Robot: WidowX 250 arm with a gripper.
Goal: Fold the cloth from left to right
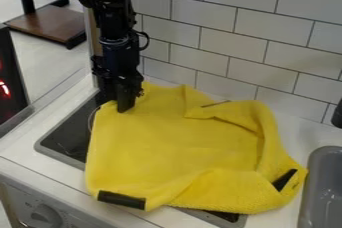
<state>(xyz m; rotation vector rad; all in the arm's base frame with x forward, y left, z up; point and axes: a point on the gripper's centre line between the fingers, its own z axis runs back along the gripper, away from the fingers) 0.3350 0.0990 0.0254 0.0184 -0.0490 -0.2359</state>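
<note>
- At the far left of the work, the dark hob [63, 139] is set into the white table [20, 147], partly under the cloth.
- The gripper [125, 106] points down at the cloth's upper left, right by its back corner; I cannot tell how far open it is or whether it has hold of any fabric.
- The yellow cloth [167, 144] lies across the hob and table, its left part mostly flat, with a black patch [121, 200] at the near left corner.
- The step in hand looks like taking the left side; the fold seems not yet made.
- Next, the gripper needs a sure pinch on that edge, then a low lift and a carry rightward before letting go.
- The right side is bunched and partly turned over, with another black patch [284, 180], so the layers may land unevenly.
- The grey sink [312, 182] sits just beyond.
</note>
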